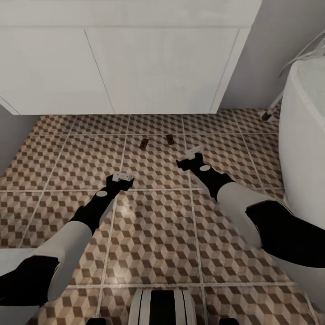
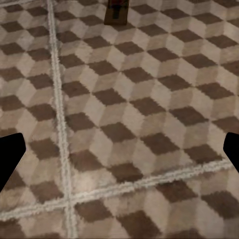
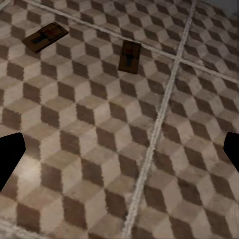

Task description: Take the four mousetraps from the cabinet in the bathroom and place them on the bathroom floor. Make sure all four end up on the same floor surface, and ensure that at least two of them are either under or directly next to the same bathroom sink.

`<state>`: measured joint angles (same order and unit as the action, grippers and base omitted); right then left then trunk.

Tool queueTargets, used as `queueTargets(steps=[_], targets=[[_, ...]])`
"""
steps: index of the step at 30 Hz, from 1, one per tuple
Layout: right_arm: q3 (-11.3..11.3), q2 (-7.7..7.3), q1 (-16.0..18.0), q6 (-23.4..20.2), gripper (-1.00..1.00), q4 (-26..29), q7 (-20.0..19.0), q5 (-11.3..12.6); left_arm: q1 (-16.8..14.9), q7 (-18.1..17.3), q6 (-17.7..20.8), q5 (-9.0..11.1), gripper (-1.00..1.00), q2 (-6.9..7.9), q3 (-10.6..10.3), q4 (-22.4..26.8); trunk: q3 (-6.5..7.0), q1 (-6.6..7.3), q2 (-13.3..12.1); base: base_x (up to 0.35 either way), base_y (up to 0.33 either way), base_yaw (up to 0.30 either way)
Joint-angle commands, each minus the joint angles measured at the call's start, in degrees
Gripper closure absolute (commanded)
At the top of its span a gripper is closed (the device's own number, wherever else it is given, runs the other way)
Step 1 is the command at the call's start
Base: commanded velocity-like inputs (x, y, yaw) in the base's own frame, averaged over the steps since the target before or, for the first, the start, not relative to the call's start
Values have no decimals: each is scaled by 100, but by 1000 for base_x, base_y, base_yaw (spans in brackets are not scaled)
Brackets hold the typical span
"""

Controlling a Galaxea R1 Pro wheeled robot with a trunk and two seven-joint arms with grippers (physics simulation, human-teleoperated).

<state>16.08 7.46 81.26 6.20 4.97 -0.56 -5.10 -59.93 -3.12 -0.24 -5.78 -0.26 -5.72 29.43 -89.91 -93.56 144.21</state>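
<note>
Mousetraps, two (image 1: pixel 144 144) (image 1: pixel 170 139), lie on the bathroom floor (image 1: pixel 153 234) near the white vanity (image 1: pixel 135 67); we hold left gripper (image 1: pixel 121 178) and right gripper (image 1: pixel 192 159) spread, empty, above tiles.

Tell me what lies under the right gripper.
Bare patterned floor tile lies under the right gripper. Two mousetraps lie farther ahead, near the white vanity.

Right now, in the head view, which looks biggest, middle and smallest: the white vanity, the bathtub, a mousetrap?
1. White vanity
2. Bathtub, partly cut off, so uncertain
3. Mousetraps: the left one and the right one look alike
</note>
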Motion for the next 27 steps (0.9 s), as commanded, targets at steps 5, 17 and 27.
queueTargets(steps=[5, 17, 27], targets=[[-17, -69, 4, 169, -100, -237, -12, -53, 91, -13, -2, -56, -100, 38, 9, -1, 108, 13, -6, 0, 0, 0], [-17, -248, -116, 386, -100, -372, -100, -53, 376, -13, -10, -55, -100, 56, 9, 0, 374, 44, -22, 0, 0, 0], [-17, -352, -434, 488, -100, -378, -142, -53, 684, -20, -43, -55, -100, 105, 9, 1, 596, 70, -35, 0, 0, 0]])
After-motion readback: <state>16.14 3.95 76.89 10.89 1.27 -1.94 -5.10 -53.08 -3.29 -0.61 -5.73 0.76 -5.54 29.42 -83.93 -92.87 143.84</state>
